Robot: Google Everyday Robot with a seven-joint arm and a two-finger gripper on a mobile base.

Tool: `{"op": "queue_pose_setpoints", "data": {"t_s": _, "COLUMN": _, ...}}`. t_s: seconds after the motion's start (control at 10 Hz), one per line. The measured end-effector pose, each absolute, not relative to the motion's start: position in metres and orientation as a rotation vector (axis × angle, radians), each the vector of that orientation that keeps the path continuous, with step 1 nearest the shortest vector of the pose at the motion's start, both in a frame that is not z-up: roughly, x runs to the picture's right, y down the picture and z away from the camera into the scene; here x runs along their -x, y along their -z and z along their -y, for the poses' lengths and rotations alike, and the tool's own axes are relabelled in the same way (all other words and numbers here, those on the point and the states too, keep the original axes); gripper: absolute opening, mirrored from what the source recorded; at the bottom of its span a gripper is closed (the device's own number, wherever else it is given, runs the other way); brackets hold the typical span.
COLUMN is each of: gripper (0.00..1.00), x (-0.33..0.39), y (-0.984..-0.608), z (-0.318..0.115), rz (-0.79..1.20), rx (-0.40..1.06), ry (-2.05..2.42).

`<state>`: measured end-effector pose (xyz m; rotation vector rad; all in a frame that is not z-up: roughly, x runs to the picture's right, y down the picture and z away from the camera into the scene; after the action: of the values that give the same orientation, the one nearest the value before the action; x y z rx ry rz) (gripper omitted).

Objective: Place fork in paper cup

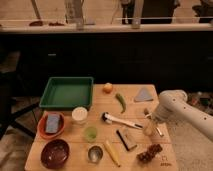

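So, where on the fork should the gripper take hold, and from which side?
Take the fork by its long thin handle, near the middle, from above, jaws across it. It lies flat and slanted on the table, by the edge where the arm stands, so only its top is free. The open gripper is right at it.

Green tray point(66, 80), white paper cup point(79, 114), silver fork point(147, 113), yellow stick point(112, 152), and, at right, a pale claw point(149, 129).

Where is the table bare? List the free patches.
Free: between tray and pepper; the front right corner past the grapes. Crowded: around the brush and fork, where the tool hovers.
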<state>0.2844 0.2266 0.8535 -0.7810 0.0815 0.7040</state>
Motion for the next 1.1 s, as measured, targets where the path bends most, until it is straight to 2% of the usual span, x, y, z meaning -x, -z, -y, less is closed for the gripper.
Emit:
{"op": "queue_pose_setpoints", "data": {"t_s": 0.3, "gripper": 0.71, "x": -0.2843, "y": -0.8545, "z": -0.2274, "rz": -0.09, "rx": 0.782, "ry": -0.697}}
{"op": "queue_pose_setpoints", "data": {"t_s": 0.5, "gripper": 0.55, "x": -0.2846, "y": -0.8544, "z": -0.228, "rz": -0.093, "rx": 0.783, "ry": -0.695}}
{"op": "queue_pose_setpoints", "data": {"t_s": 1.0, "gripper": 0.04, "x": -0.287, "y": -0.8511, "z": -0.2274, "rz": -0.099, "rx": 0.788, "ry": -0.696}}
{"op": "queue_pose_setpoints", "data": {"t_s": 1.1, "gripper": 0.01, "x": -0.2867, "y": -0.851, "z": -0.2274, "rz": -0.098, "rx": 0.789, "ry": -0.695}}
